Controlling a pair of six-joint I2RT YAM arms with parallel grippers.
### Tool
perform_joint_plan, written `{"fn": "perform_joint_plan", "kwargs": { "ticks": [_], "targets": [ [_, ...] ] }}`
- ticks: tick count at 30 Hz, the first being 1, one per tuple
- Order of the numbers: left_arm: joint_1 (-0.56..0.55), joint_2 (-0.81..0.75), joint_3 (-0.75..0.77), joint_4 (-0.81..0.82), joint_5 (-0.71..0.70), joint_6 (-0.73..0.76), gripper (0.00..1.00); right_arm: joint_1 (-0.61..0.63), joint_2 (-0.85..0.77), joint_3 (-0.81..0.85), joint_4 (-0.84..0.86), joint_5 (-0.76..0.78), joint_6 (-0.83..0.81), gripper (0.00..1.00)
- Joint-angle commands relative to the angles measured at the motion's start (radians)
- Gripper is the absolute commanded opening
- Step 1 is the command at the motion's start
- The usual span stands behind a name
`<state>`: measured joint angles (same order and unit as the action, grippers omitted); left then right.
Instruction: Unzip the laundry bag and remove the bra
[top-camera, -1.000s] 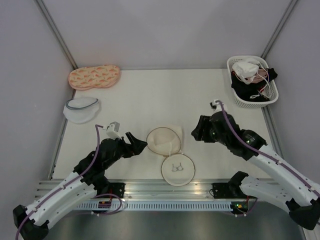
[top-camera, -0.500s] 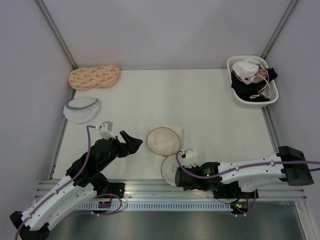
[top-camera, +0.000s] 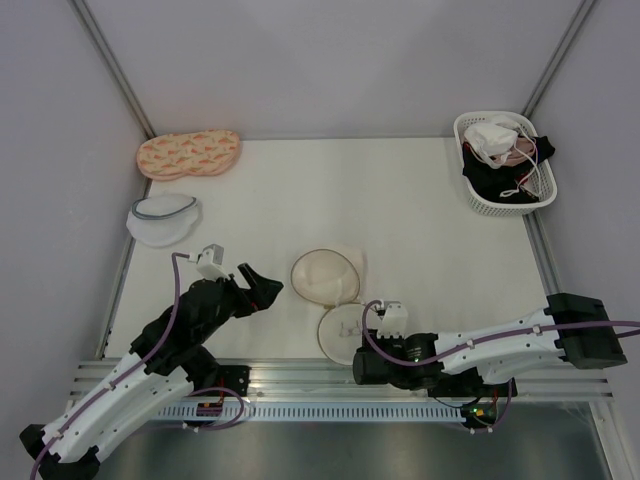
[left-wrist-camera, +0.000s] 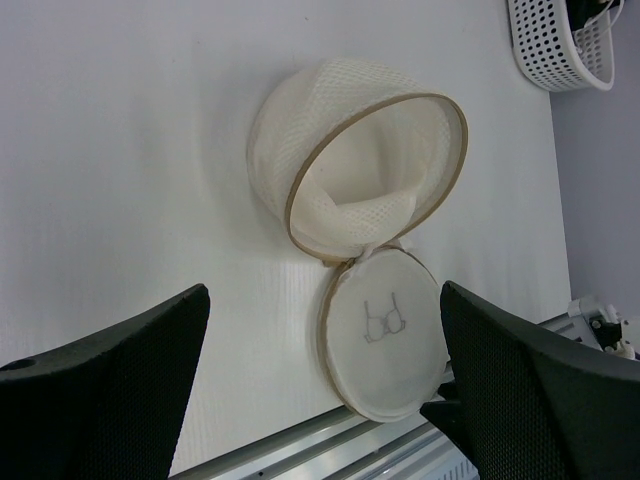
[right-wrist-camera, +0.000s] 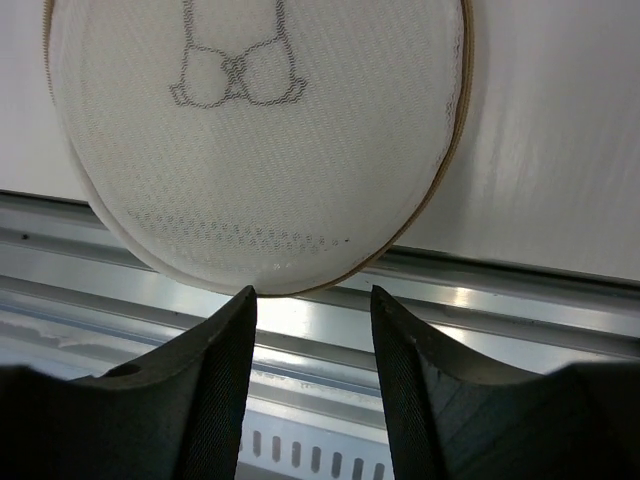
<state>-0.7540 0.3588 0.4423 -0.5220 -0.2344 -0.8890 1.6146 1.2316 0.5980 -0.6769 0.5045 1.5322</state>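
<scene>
Round cream mesh laundry bag (left-wrist-camera: 330, 110), unzipped; left gripper (top-camera: 265, 283) and right gripper (right-wrist-camera: 310, 295) spread.

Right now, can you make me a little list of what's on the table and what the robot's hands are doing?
laundry bag: unzipped, on its side, only mesh visible inside
lid: flat on the table, bra symbol up
left gripper: open, beside the bag, not touching
right gripper: open, at the lid's near rim
basket: far right corner, white garment on top
white pouch, peach pouch: far left
</scene>
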Motion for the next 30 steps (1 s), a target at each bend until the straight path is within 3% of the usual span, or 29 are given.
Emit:
{"fn": "perform_joint_plan", "kwargs": {
  "ticks": [1,7,15,18,21,23,30],
  "targets": [
    [-0.001,-0.006,0.018,0.004,-0.013,-0.024,0.99,0.022,-0.049,-0.007,0.033,0.095,0.126,0.56],
    [-0.001,-0.017,0.016,-0.003,-0.019,-0.021,0.99,0.028,0.008,0.032,-0.098,0.108,0.27,0.59],
    [-0.001,-0.018,0.012,-0.004,-0.013,-0.022,0.99,0.028,0.065,0.031,-0.09,0.121,0.33,0.57],
    [-0.001,-0.02,0.01,-0.004,-0.008,-0.024,0.99,0.027,0.077,0.028,-0.078,0.137,0.332,0.44],
    [-0.001,-0.021,0.004,-0.006,-0.002,-0.027,0.99,0.024,0.109,0.023,-0.069,0.14,0.329,0.13],
    [-0.001,-0.023,0.003,-0.004,0.004,-0.03,0.99,0.025,0.126,0.026,-0.073,0.135,0.329,0.01],
    [-0.001,-0.046,-0.002,-0.01,0.0,-0.028,0.99,0.027,0.091,0.072,-0.209,0.153,0.309,0.0]
  ]
}}
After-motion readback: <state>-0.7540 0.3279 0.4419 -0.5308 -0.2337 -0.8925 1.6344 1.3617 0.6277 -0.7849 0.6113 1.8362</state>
